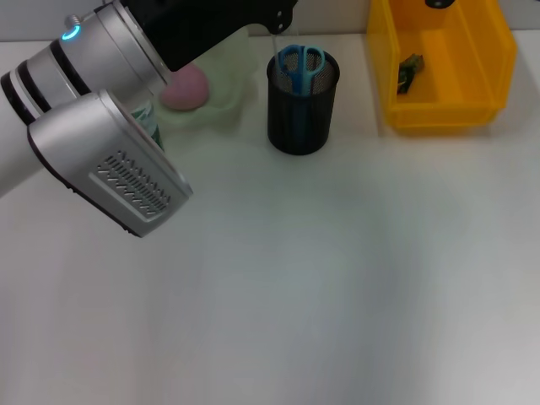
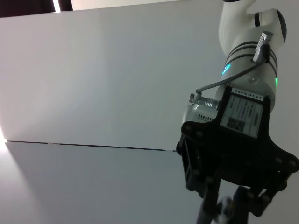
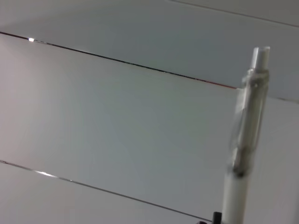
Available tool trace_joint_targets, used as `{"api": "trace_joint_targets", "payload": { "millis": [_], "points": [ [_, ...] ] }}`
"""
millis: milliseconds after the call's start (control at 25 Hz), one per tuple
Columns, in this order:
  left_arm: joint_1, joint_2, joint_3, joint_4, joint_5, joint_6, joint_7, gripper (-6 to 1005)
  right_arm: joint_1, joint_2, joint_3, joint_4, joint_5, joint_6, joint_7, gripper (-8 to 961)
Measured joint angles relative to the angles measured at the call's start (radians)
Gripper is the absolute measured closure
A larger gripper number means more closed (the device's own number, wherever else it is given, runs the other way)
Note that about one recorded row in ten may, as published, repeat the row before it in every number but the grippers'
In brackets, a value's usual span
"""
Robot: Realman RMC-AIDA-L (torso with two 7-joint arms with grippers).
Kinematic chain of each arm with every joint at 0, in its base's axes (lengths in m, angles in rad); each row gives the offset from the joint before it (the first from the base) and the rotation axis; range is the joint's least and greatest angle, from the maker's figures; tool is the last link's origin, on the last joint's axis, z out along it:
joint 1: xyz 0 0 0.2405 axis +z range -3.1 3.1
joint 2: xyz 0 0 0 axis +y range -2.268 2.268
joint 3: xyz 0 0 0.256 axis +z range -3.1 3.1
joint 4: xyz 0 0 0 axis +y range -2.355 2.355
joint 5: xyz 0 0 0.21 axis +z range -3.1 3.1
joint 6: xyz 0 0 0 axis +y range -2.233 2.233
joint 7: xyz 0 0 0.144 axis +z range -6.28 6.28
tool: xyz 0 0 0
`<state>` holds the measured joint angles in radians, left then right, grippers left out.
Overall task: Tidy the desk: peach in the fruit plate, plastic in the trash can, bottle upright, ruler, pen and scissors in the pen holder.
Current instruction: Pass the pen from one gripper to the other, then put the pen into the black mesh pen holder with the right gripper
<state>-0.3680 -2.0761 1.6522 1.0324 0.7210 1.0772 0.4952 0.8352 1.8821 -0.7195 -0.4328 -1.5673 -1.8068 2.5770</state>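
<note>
The left arm (image 1: pixel 101 160) reaches across the desk (image 1: pixel 337 278) toward its far left corner, and its housing covers most of the bottle (image 1: pixel 148 118) standing beside the fruit plate (image 1: pixel 221 101). The left gripper itself is out of the head view, so whether it is spread or closed cannot be told.

The peach (image 1: pixel 186 88) lies in the fruit plate, just behind the arm. The scissors (image 1: pixel 300 66) stand handles-up in the black mesh pen holder (image 1: pixel 300 114), which places their blades safely downward. A dark scrap (image 1: pixel 410 72), probably the plastic, lies in the yellow bin (image 1: pixel 443 63) that serves as the trash can.

The right wrist view shows a white pen (image 3: pixel 245 140) held upright close to the camera, clip end up. This orientation suits a vertical drop into the holder. The left wrist view shows the right gripper (image 2: pixel 229 205) farther off, closing around this pen, which the left gripper still holds.

The ruler stands in the pen holder beside the scissors.
</note>
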Motion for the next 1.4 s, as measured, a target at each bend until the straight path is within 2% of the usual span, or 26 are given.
{"api": "trace_joint_targets", "payload": {
  "millis": [80, 240, 440, 720, 760, 880, 1120, 1160, 1240, 1400],
  "points": [
    [0.0, 0.0, 0.0, 0.0, 0.0, 0.0, 0.0, 968, -0.001, 0.0, 0.0, 0.0, 0.0, 0.0, 0.0, 720],
    [0.0, -0.001, -0.002, 0.0, -0.004, -0.004, 0.001, 967, -0.005, 0.0, 0.001, 0.0, 0.0, 0.001, -0.007, 804],
    [-0.001, -0.001, -0.009, 0.001, -0.022, -0.006, 0.003, 966, -0.016, 0.0, 0.002, 0.0, 0.0, 0.0, -0.019, 841],
    [-0.003, 0.001, -0.014, -0.008, -0.09, -0.01, -0.016, 965, -0.049, 0.0, 0.002, -0.032, 0.0, 0.001, -0.049, 842],
    [-0.008, 0.002, -0.014, -0.024, -0.137, -0.011, -0.063, 964, -0.063, 0.001, 0.002, -0.041, 0.0, 0.006, -0.081, 842],
    [-0.011, 0.004, -0.018, -0.033, -0.167, -0.012, -0.13, 964, -0.074, 0.001, 0.002, -0.044, 0.0, 0.012, -0.116, 842],
    [-0.006, 0.006, -0.058, -0.044, -0.189, -0.011, -0.435, 962, -0.113, 0.0, -0.008, -0.085, -0.012, 0.079, -0.266, 842],
    [0.003, 0.007, -0.067, -0.047, -0.189, -0.011, -0.537, 962, -0.128, 0.001, -0.009, -0.104, -0.024, 0.11, -0.323, 842],
    [0.008, 0.008, -0.072, -0.05, -0.187, -0.01, -0.597, 962, -0.133, 0.001, -0.009, -0.113, -0.038, 0.127, -0.349, 842],
    [0.034, 0.011, -0.1, -0.057, -0.181, -0.01, -0.8, 961, -0.145, 0.018, -0.009, -0.159, -0.124, 0.216, -0.419, 842]
  ]
}}
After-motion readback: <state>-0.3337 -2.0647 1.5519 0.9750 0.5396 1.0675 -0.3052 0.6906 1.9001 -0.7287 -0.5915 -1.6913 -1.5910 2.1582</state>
